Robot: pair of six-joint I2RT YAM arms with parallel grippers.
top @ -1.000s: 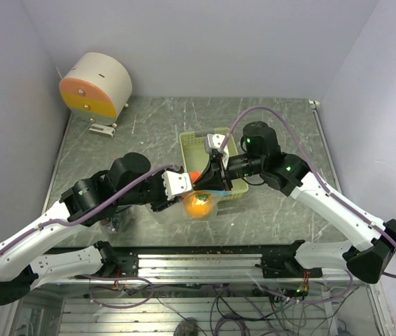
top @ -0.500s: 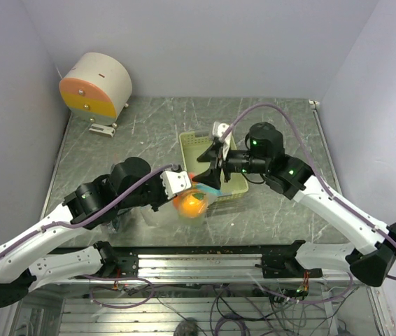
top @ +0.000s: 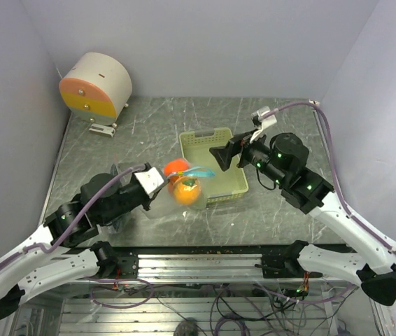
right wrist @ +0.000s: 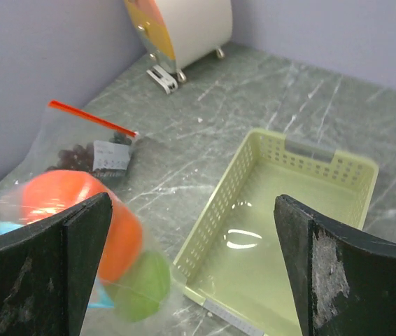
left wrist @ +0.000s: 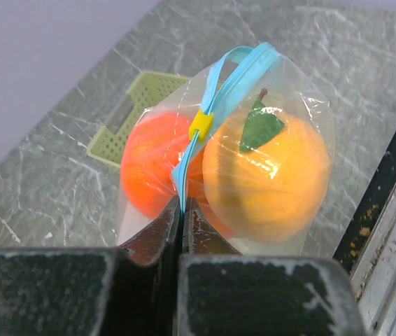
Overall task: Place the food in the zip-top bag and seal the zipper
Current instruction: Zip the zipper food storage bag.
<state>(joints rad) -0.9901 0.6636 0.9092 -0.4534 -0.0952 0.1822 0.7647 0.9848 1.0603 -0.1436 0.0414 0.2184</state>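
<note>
From above, the left gripper [top: 160,183] holds the clear bag [top: 192,175] of orange fruit [top: 186,191] in the air by the left edge of the green basket [top: 205,133]. Its wrist view shows the jaws pinched shut on the teal zipper [left wrist: 219,91], below a yellow slider [left wrist: 201,124]. In the right wrist view the right gripper [right wrist: 192,203] gapes wide above the basket, gripping nothing; a grey label [right wrist: 110,155] on a second bag [right wrist: 65,133] is too small to read
</note>
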